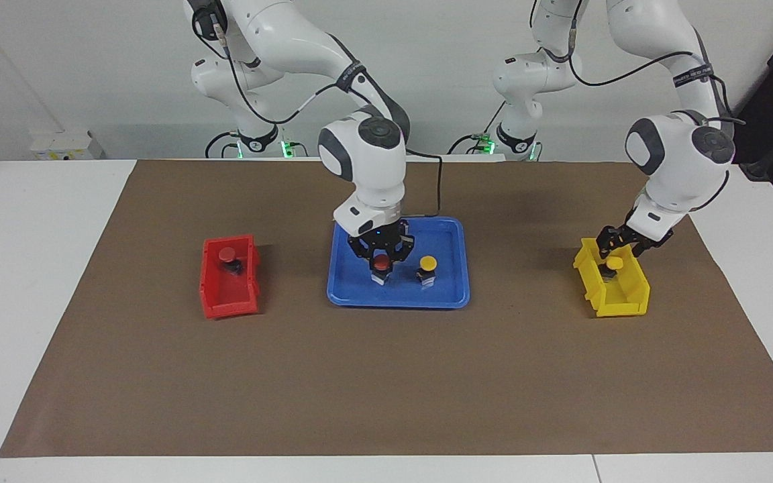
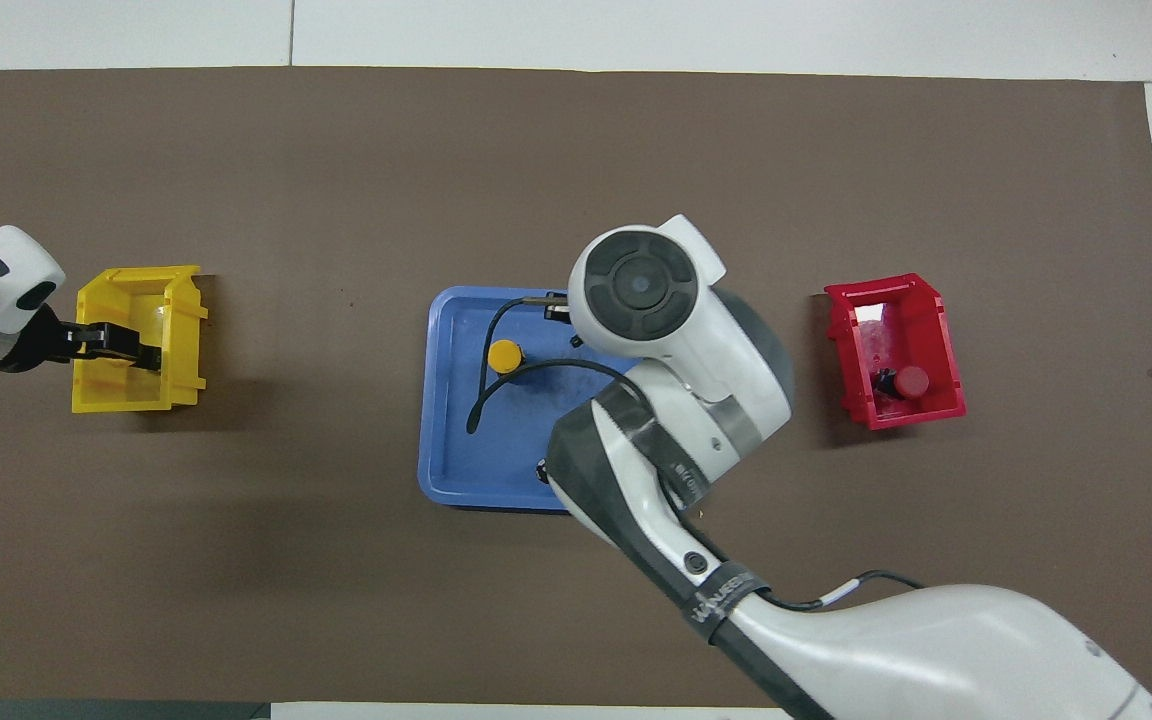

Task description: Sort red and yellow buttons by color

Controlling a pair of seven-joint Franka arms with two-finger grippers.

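- Blue tray (image 1: 453,295) mid-mat: right gripper (image 1: 381,272) raised above it, fingers closed round red button (image 1: 381,261); yellow button (image 1: 428,263) just beside.
- Red bin (image 1: 225,305): second red button (image 1: 227,254).
- Yellow bin (image 1: 621,305): left gripper (image 1: 613,260) open above yellow-capped button (image 1: 614,263).

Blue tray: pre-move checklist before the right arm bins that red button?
1. Right gripper around red button lifted above blue tray: ok.
2. Fingers fully shut on it: cannot tell.
3. Red bin upright, room beside its one red button: ok.
4. Yellow button on the tray stands apart from the right gripper: ok.
5. Left gripper away from the tray, over yellow bin: ok.
6. It has let go of its yellow button: ok.
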